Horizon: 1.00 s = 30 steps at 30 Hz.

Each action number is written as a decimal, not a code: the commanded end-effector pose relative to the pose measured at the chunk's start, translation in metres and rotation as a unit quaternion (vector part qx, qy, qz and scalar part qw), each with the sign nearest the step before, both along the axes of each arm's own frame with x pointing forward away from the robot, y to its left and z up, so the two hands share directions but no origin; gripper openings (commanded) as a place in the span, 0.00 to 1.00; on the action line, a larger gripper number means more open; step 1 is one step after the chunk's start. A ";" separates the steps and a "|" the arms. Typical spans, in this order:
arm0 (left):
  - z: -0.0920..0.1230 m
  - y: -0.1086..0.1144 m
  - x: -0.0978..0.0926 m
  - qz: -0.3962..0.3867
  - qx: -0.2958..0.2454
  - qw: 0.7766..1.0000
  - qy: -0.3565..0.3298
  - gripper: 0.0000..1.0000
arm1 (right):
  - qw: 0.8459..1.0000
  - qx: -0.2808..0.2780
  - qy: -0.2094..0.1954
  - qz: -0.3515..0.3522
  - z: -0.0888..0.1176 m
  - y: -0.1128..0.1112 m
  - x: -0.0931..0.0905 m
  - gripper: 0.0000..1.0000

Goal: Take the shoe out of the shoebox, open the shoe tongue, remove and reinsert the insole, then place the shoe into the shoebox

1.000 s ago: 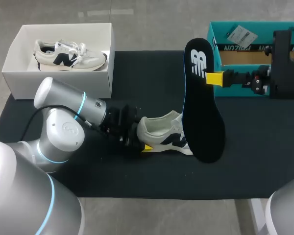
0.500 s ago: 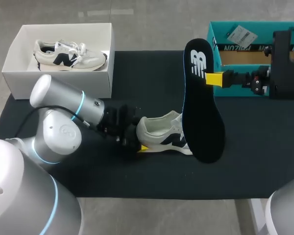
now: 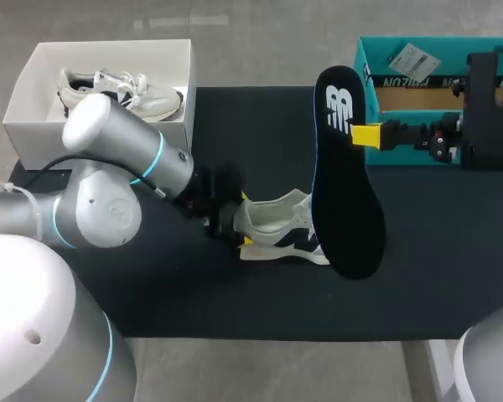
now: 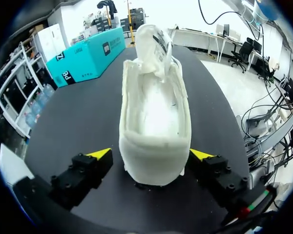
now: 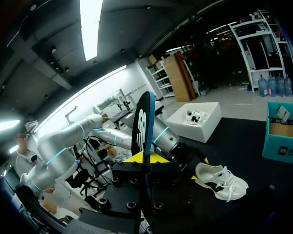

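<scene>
Left claw [image 4: 150,155] fingers apart astride the shoe [image 4: 156,112] heel, right claw [image 5: 144,157] clamped on the insole [image 3: 348,193]; best bet is to pinch the heel firm, then feed toe-first.

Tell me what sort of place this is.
Probably a robotics lab bench: a black table where my left gripper straddles the heel of a sneaker, my right gripper holds an insole, and a white shoebox and teal box sit at the back corners.
</scene>
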State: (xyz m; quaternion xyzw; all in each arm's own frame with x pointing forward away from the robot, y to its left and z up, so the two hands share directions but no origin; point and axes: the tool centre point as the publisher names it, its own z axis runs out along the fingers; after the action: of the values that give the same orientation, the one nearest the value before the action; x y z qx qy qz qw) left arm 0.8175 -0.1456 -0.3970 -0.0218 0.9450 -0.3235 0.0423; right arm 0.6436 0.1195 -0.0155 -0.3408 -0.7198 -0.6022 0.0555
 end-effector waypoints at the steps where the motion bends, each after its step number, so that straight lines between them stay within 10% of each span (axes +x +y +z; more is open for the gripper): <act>1: 0.015 0.001 -0.001 0.017 0.088 0.996 0.014 1.00 | 1.000 0.000 0.000 -0.001 0.000 0.003 0.000 0.00; 30: 0.038 -0.006 -0.007 0.024 0.175 0.984 0.015 1.00 | 1.000 0.000 0.000 -0.001 0.000 0.003 0.000 0.00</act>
State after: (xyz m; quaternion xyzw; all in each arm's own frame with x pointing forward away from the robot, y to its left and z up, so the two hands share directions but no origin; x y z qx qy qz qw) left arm 0.8106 -0.1429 -0.3684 -0.0344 0.9796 -0.1949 0.0357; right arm 0.6434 0.1192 -0.0150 -0.3408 -0.7201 -0.6018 0.0554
